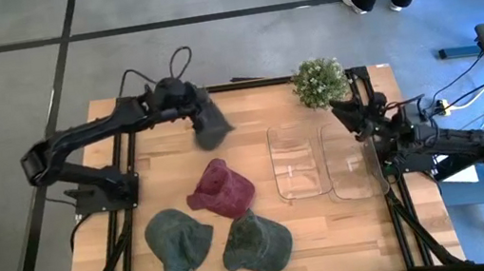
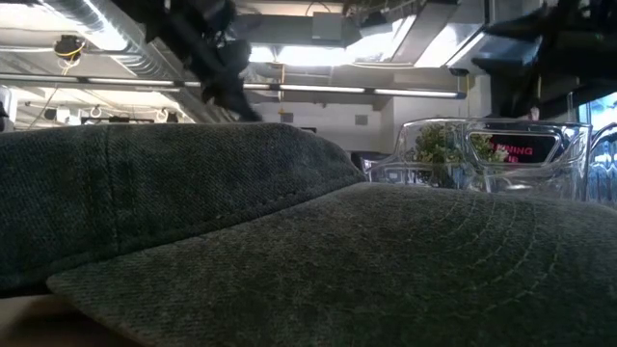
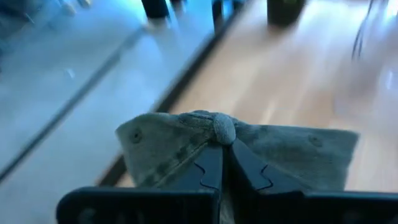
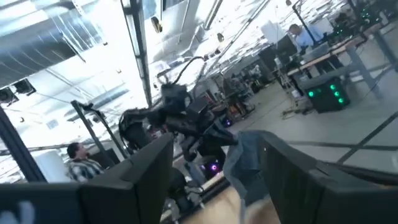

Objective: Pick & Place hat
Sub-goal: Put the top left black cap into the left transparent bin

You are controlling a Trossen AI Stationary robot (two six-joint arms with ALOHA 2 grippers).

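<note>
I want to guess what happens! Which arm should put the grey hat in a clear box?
Right. The left hand already grips the grey hat, lifted near the clear boxes. The right hand comes to meet it, open and empty beside the plant.

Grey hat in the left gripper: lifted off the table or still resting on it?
Lifted: the grey hat hangs from the shut left gripper; the left wrist view shows the fingers pinching its crown.

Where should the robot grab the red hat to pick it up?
Probably come straight down from above and pinch the raised crown of the red hat. It lies flat on the table, so soft cloth bunches between fingers there. Two green hats touch its near edge, so avoid that side.
</note>
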